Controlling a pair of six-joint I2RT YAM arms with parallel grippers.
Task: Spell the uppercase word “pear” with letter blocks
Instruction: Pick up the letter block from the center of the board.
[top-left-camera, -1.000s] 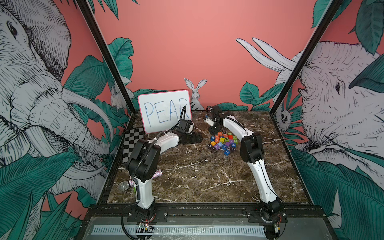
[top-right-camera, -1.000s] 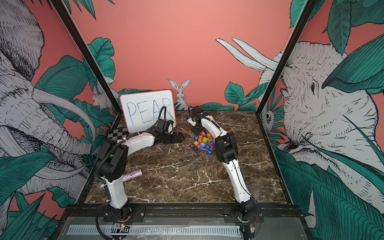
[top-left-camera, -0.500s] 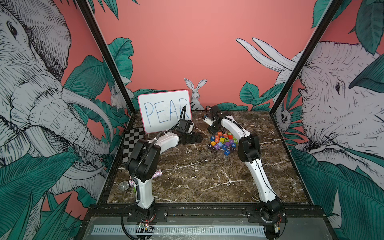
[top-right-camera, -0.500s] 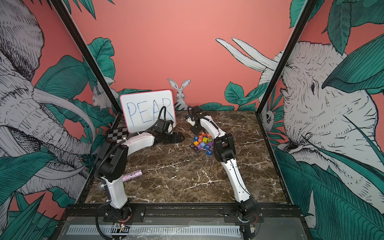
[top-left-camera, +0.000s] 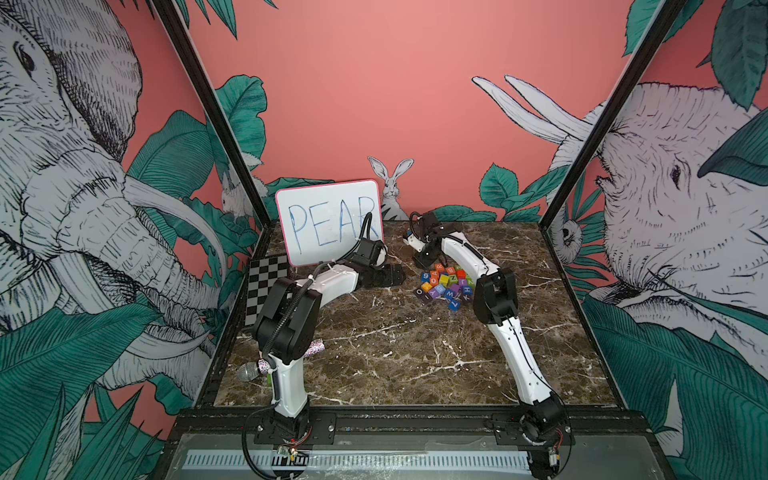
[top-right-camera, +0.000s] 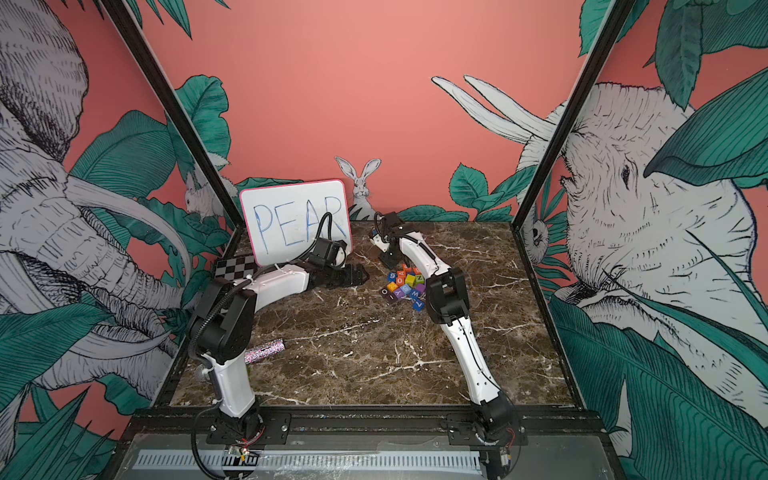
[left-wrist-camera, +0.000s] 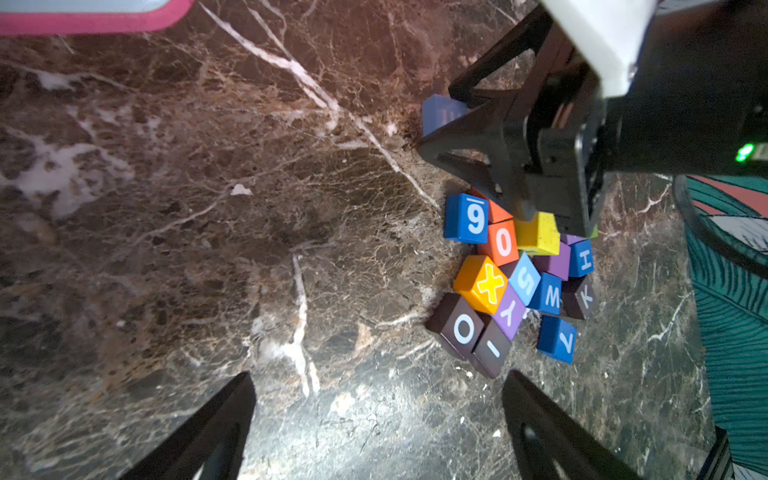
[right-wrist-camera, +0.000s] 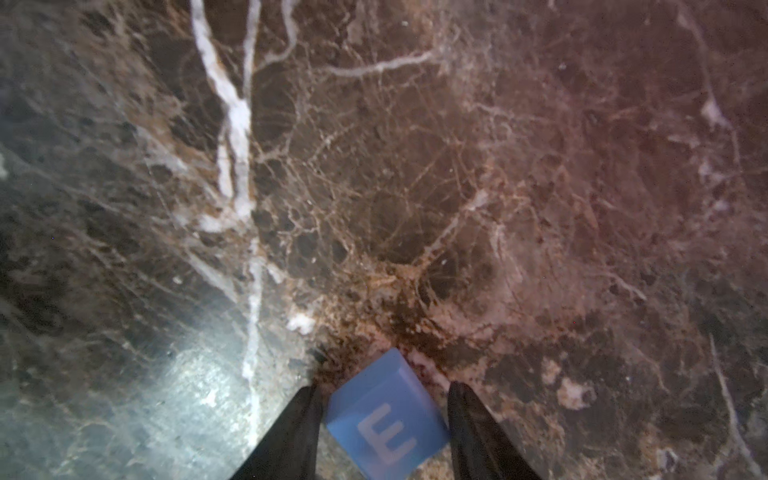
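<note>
The jaws of the right gripper are set astride the blue cube marked E, on the brown marble surface just behind the heap of coloured letter cubes; whether it is pinched cannot be told. Since a second ago the right elbow has been shifted slightly leftward, while the jaws of the left gripper are kept spread wide.

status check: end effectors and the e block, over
Left end effector open, empty. Right end effector straddling blue E block on the table, grip unconfirmed. Other letter blocks piled close beside it.
</note>
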